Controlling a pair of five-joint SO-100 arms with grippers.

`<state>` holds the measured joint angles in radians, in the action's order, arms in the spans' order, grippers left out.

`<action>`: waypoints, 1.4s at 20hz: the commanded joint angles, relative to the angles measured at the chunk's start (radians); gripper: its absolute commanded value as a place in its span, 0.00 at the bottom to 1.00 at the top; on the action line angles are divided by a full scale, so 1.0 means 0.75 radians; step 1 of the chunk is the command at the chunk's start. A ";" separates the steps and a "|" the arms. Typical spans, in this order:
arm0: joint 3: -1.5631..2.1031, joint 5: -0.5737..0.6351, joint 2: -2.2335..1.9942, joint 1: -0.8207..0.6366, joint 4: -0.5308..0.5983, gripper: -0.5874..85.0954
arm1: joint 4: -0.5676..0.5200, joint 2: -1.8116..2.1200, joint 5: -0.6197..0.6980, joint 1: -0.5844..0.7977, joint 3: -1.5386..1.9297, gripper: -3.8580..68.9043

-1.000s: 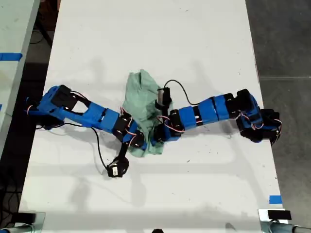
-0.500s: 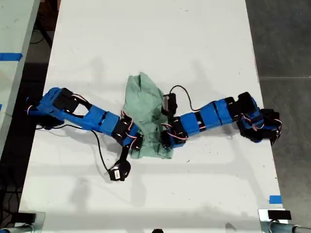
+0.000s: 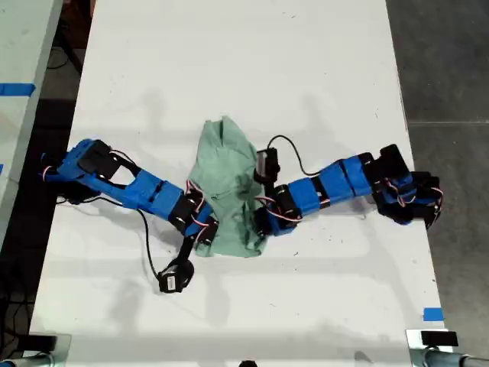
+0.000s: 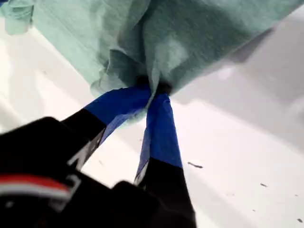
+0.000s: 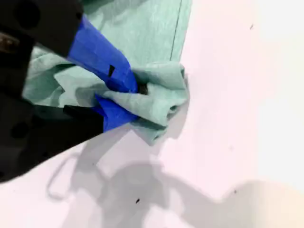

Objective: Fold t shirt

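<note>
1. Nearest, in the first wrist view: my first gripper (image 4: 152, 88), blue fingertips pressed together on a puckered fold of the t shirt (image 4: 199, 33), cloth gathered into tight creases right at the pinch.
2. Just beyond that pinch: pale mint fabric hanging loose above the white table (image 4: 228, 142) and throwing a soft shadow on it (so raised a little there, not lying flat).
3. In the second wrist view: my second gripper (image 5: 129, 99), clamped on a rolled-up corner of the t shirt (image 5: 142, 28), with a wad of cloth bulging out past the blue fingers (image 5: 102, 52) and a stitched hem running straight along the edge behind.
4. Past that corner: bare table (image 5: 228, 95), crossed by a grey shadow.
5. From the exterior view: t shirt (image 3: 225, 172) near the middle of the table (image 3: 229, 61), crumpled and narrow, lying between two blue arms.
6. One arm (image 3: 130, 183) reaching in from the exterior view's left, the other arm (image 3: 336, 180) from the exterior view's right, both tips on the shirt's lower end as that view shows it, at opposite sides (cannot tell from the wrist views which is first and which second).
7. Farther out: a bit of blue tape (image 3: 432, 313) near the table's edge at the exterior view's lower right, then dark floor (image 3: 447, 61) past the table on the exterior view's right.
</note>
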<state>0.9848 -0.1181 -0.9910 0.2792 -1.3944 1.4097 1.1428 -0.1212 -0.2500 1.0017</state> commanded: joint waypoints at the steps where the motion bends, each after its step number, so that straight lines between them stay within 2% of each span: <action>1: -0.014 0.051 -0.250 0.008 -0.070 0.00 | -0.055 0.264 0.086 0.010 -0.045 0.08; 5: 0.016 0.137 -0.522 -0.137 -0.178 0.00 | -0.102 0.452 0.209 0.184 -0.014 0.08; 10: 0.067 0.309 -0.687 -0.501 -0.250 0.00 | -0.207 0.491 0.372 0.501 0.022 0.08; 14: 0.098 0.462 -0.681 -0.828 -0.258 0.00 | -0.192 0.489 0.466 0.710 0.027 0.08; 17: 0.082 0.554 -0.661 -1.000 -0.254 0.00 | -0.170 0.483 0.565 0.830 0.016 0.08; 19: 0.076 0.624 -0.601 -1.074 -0.237 0.05 | -0.157 0.442 0.628 0.900 0.016 0.08; 20: 0.076 0.646 -0.532 -1.088 -0.233 0.14 | -0.157 0.399 0.640 0.927 0.020 0.08; 21: 0.076 0.681 -0.444 -1.090 -0.211 0.22 | -0.170 0.348 0.642 0.945 0.029 0.10; 23: 0.035 0.710 -0.243 -1.086 -0.192 0.21 | -0.192 0.247 0.657 0.984 0.031 0.32; 28: 0.008 0.777 -0.284 -1.133 -0.215 0.22 | -0.086 0.135 0.675 1.078 0.031 0.42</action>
<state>1.0354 0.4387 -1.1060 -0.5400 -1.5432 1.3054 1.2303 0.3590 0.5323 1.0324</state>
